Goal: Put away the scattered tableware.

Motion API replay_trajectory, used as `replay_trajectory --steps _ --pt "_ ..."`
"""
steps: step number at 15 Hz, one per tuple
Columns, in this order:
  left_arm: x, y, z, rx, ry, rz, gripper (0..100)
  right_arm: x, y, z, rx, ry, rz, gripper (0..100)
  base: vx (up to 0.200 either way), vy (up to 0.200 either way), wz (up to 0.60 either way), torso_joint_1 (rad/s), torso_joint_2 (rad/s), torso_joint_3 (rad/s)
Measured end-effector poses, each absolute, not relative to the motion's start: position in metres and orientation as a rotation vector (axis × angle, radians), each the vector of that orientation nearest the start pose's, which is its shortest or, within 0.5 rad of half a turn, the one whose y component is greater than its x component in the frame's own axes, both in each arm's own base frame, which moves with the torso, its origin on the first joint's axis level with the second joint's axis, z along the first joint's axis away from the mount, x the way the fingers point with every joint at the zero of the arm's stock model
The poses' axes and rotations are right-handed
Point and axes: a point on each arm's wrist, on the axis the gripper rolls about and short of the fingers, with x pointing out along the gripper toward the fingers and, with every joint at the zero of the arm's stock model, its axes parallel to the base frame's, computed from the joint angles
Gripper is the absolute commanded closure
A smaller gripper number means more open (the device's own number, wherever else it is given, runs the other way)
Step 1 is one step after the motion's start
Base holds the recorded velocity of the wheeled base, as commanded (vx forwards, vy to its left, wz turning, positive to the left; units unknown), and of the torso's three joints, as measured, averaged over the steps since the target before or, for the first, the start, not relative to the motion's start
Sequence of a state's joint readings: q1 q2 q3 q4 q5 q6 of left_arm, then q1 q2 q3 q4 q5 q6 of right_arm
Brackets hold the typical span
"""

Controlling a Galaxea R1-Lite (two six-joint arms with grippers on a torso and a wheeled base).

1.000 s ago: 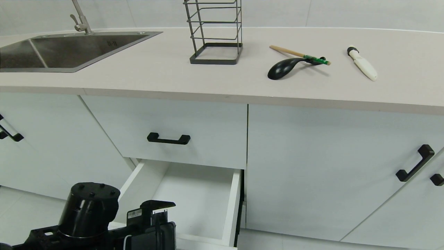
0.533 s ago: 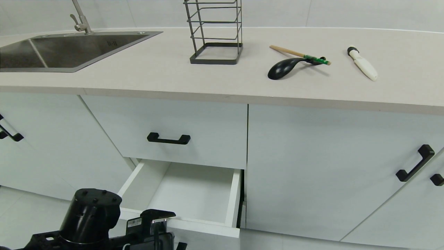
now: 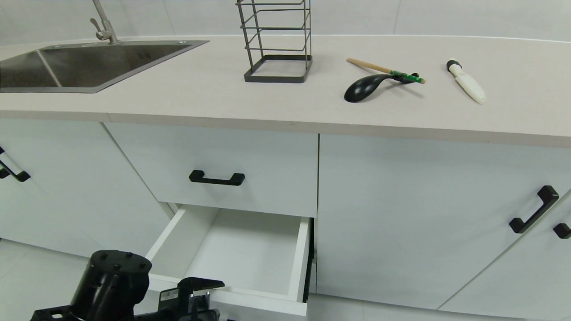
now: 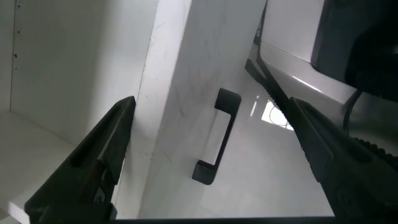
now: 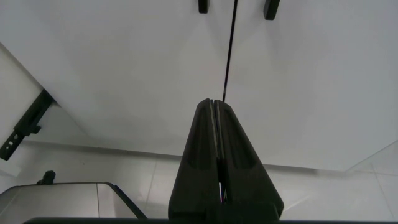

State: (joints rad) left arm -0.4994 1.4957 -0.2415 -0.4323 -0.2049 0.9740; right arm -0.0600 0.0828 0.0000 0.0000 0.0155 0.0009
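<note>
Head view gives you the state of play. The lower drawer (image 3: 299,256) under the counter (image 3: 178,100) stands pulled out, and nothing lies in the part of it you can see. By my reckoning, opening it is the one step done.

All the tableware lies on the counter, off to the right of the drawer. You have a black spoon (image 3: 362,88) with a pair of chopsticks (image 3: 379,68) lying across its handle and touching it. A white knife (image 3: 466,83) lies farther right, apart from both. A wire rack (image 3: 275,44) stands between these pieces and the sink (image 3: 89,62).

Left wrist view shows the left gripper (image 4: 211,155) with its fingers spread wide. The drawer's black handle (image 4: 216,146) sits between them, and neither finger clamps it. Right wrist view shows the right gripper (image 5: 217,109) with its fingers pressed together on nothing, facing a white cabinet front.

So you are early in the job. None of the three pieces has been picked up, and each has to go from the counter into the drawer. You will most likely want to push the drawer shut after that.
</note>
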Motion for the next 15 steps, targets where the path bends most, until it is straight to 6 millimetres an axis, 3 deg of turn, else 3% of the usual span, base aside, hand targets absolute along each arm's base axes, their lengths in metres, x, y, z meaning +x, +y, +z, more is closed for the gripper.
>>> replay_trajectory --steps 4,8,11,13,15 --pt "0.137 -0.081 0.081 0.980 0.465 -1.072 0 -0.016 0.001 0.077 0.004 0.083 -0.044 100 0.000 0.000 0.00 0.000 0.00 0.000" --pt "0.144 -0.092 0.110 0.849 0.304 -1.148 0 -0.016 0.001 0.077 0.004 0.083 -0.044 100 0.000 0.000 0.00 0.000 0.00 0.000" --pt "0.145 -0.101 0.148 0.474 0.355 -1.210 0 -0.016 0.001 0.077 0.003 0.083 -0.044 100 0.000 0.000 0.00 0.000 0.00 0.000" --pt "0.142 -0.098 0.171 0.132 0.463 -1.133 0 -0.016 0.001 0.077 0.004 0.083 -0.044 100 0.000 0.000 0.00 0.000 0.00 0.000" --pt "0.140 -0.095 0.191 -0.154 0.449 -1.071 0 -0.016 0.001 0.077 0.003 0.083 -0.044 100 0.000 0.000 0.00 0.000 0.00 0.000"
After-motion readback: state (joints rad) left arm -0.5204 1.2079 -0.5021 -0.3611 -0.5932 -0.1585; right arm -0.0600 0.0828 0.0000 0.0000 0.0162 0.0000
